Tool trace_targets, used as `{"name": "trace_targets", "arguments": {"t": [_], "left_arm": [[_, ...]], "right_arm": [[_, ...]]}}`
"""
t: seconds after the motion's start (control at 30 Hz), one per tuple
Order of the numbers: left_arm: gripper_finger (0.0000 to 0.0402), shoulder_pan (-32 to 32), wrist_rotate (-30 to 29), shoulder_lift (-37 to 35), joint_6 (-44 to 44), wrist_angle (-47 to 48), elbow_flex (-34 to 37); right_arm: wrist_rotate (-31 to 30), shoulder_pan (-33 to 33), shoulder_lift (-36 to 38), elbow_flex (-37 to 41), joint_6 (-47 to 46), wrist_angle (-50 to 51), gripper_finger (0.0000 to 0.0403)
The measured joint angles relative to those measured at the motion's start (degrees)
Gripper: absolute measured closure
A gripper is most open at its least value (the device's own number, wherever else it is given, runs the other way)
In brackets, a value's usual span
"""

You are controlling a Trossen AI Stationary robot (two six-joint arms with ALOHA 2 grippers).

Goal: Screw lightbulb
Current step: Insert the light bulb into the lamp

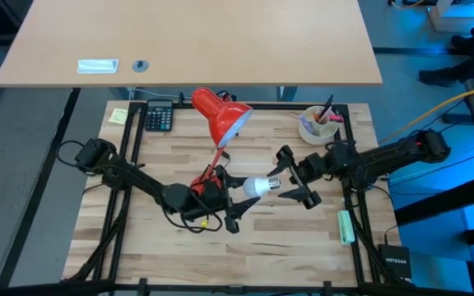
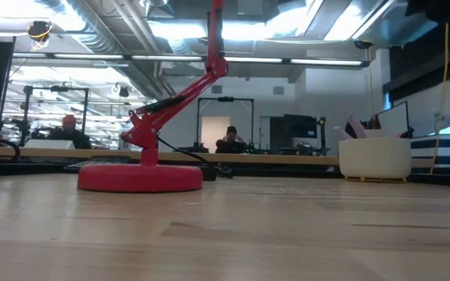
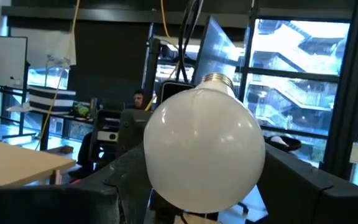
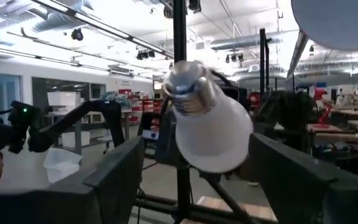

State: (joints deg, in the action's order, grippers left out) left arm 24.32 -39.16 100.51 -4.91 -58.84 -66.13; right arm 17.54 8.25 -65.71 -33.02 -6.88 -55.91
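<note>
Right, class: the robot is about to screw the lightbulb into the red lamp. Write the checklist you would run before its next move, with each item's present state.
1. Lightbulb off the table, between both end effectors: ok.
2. Left end effector at the bulb's glass end: ok.
3. Right end effector open around the screw base: ok.
4. Which arm carries the bulb: the left.
5. Bulb lined up with the red lamp's shade: not ok, the shade is farther back.
6. Lamp base flat on the table: ok.

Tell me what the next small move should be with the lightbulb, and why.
Probably close the right hand gently on the lightbulb. The left hand seems to grip its white globe above the table, with the screw base pointing at the right hand, away from the red lamp's shade. The right wrist view shows the bulb between that hand's open fingers, so a handover looks ready.
</note>
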Motion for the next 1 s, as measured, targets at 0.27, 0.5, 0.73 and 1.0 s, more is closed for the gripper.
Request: {"name": "trace_targets", "arguments": {"t": [0.27,0.5,0.73,1.0], "left_arm": [[0.0167,-0.82,-0.02,0.00,-1.05,-0.97,-0.04],[0.0167,-1.14,-0.10,0.00,-1.10,-0.99,-0.04],[0.0167,-1.14,-0.24,0.00,-1.45,-0.92,-0.04],[0.0167,-1.14,-0.93,0.00,-1.35,-0.34,-0.07]], "right_arm": [[-5.07,0.04,-0.20,-3.55,7.17,-1.02,0.0136],[-4.74,0.04,-1.25,-5.83,8.90,1.69,0.0167],[-4.38,0.04,-2.85,-5.87,8.85,-0.05,0.0201],[-3.37,0.04,-3.57,-5.87,9.07,-2.09,0.0262]]}}
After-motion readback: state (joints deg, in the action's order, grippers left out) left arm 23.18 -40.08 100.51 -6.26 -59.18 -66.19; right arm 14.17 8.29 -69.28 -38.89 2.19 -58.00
